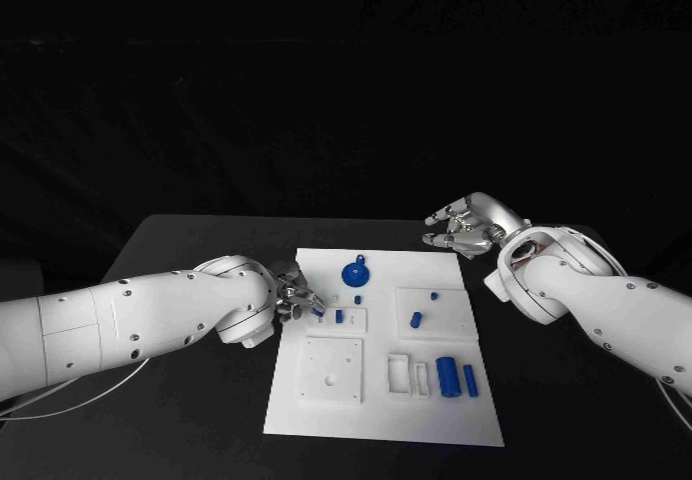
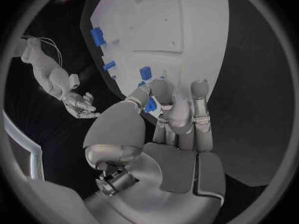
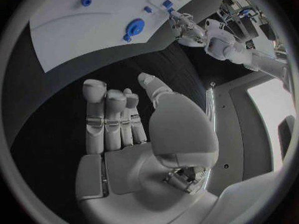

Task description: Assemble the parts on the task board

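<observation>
Black table (image 1: pixel 188 240) runs bare on either side of the white task board (image 1: pixel 433 420), leaving open room near both long edges. At the board's left edge the left hand (image 1: pixel 293 293) pinches a small blue part (image 2: pixel 150 104) between thumb and fingertips, above a small oblong white plate holding a blue block (image 1: pixel 339 316). Beyond the far right corner, the right hand (image 1: pixel 464 226) hangs clear of the board, fingers loosely curled and holding nothing. A blue gear-shaped part (image 1: pixel 355 273) lies near the far edge, and two blue cylinders (image 1: pixel 457 376) lie side by side near the right edge.
</observation>
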Robot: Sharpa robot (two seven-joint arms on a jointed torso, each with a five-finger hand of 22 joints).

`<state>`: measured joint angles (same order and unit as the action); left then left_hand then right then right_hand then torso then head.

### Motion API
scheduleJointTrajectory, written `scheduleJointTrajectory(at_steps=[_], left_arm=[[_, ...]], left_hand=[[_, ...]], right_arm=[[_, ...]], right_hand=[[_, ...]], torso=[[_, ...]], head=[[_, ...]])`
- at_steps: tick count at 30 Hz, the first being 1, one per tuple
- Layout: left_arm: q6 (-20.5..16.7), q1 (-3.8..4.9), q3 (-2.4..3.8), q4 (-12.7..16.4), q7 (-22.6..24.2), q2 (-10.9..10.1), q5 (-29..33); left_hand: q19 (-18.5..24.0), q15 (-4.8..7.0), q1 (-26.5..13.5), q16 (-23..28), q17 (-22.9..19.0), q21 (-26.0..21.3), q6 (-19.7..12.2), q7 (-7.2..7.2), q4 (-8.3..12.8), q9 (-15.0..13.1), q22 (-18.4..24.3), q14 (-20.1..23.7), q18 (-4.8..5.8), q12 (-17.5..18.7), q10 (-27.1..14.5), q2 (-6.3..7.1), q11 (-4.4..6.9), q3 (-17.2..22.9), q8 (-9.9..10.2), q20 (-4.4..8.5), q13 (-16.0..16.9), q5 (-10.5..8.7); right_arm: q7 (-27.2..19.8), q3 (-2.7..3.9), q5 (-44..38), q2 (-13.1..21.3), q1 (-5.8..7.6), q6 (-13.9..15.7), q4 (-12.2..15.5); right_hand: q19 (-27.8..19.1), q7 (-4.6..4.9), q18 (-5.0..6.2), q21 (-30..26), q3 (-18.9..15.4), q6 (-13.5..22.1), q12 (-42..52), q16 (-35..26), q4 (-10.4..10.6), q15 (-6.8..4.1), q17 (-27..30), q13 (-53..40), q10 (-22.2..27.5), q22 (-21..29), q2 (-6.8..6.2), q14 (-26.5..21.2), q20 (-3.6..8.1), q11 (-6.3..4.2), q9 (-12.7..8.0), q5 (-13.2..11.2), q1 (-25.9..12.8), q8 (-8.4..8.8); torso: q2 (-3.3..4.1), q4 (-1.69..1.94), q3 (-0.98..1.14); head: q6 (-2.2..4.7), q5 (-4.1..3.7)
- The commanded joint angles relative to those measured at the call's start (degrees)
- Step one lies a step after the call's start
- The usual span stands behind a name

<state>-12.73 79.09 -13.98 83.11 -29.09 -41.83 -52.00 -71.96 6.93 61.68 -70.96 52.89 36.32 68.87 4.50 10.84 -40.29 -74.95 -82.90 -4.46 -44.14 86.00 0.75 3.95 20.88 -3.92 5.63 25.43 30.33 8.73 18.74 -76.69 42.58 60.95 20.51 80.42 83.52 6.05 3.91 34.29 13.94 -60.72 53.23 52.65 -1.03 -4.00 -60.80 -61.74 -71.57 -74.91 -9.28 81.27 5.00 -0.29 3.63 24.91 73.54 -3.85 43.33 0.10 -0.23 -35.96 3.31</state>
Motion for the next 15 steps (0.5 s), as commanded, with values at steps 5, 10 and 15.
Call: scheduleJointTrajectory(at_steps=[5,10,15], left_arm=[[2.32,-0.12,0.02,0.32,-0.71,0.09,-1.54],[3.01,-0.24,0.02,0.37,-1.01,0.13,-1.67],[3.28,-0.41,0.02,0.36,-1.15,0.21,-1.90]], left_hand=[[-0.07,0.09,0.01,-0.06,-0.11,0.19,10.31,-7.16,-0.32,-5.49,-1.01,0.17,-0.34,-0.23,0.61,-0.57,1.87,0.11,-0.12,-0.42,-0.14,-0.39],[-0.07,0.09,0.01,-0.06,-0.11,0.19,10.31,-7.16,-0.32,-5.49,-1.01,0.17,-0.34,-0.23,0.61,-0.57,1.87,0.11,-0.12,-0.42,-0.14,-0.39],[-0.03,0.08,0.03,-0.03,-0.18,0.18,10.26,-7.15,-0.32,-5.53,-1.00,0.19,-0.28,-0.23,0.60,-0.60,1.87,0.07,-0.14,-0.36,-0.25,-0.52]], right_arm=[[-0.33,0.03,-0.06,0.05,-0.05,-0.45,0.05],[-0.33,0.03,-0.04,0.05,-0.06,-0.46,0.03],[-0.34,0.03,-0.04,0.00,-0.08,-0.47,0.00]], right_hand=[[0.21,0.03,0.95,0.05,0.41,0.35,-0.09,-0.22,-0.13,0.02,0.08,0.01,0.24,-4.24,-0.04,-0.27,-0.01,-0.02,-0.09,0.49,-0.59,0.33],[0.20,0.04,0.95,0.04,0.45,0.35,-0.03,-0.20,-0.14,0.02,0.06,-0.03,0.21,-4.23,-0.01,-0.26,-0.01,-0.02,-0.09,0.53,-0.61,0.33],[0.20,0.04,0.95,0.04,0.45,0.35,-0.03,-0.20,-0.14,0.02,0.06,-0.03,0.21,-4.23,-0.01,-0.26,-0.01,-0.02,-0.09,0.53,-0.61,0.33]], torso=[[0.03,0.04,0.00],[0.05,0.05,0.02],[0.03,-0.01,0.03]], head=[[-0.06,-0.05],[-0.13,-0.01],[-0.21,0.01]])
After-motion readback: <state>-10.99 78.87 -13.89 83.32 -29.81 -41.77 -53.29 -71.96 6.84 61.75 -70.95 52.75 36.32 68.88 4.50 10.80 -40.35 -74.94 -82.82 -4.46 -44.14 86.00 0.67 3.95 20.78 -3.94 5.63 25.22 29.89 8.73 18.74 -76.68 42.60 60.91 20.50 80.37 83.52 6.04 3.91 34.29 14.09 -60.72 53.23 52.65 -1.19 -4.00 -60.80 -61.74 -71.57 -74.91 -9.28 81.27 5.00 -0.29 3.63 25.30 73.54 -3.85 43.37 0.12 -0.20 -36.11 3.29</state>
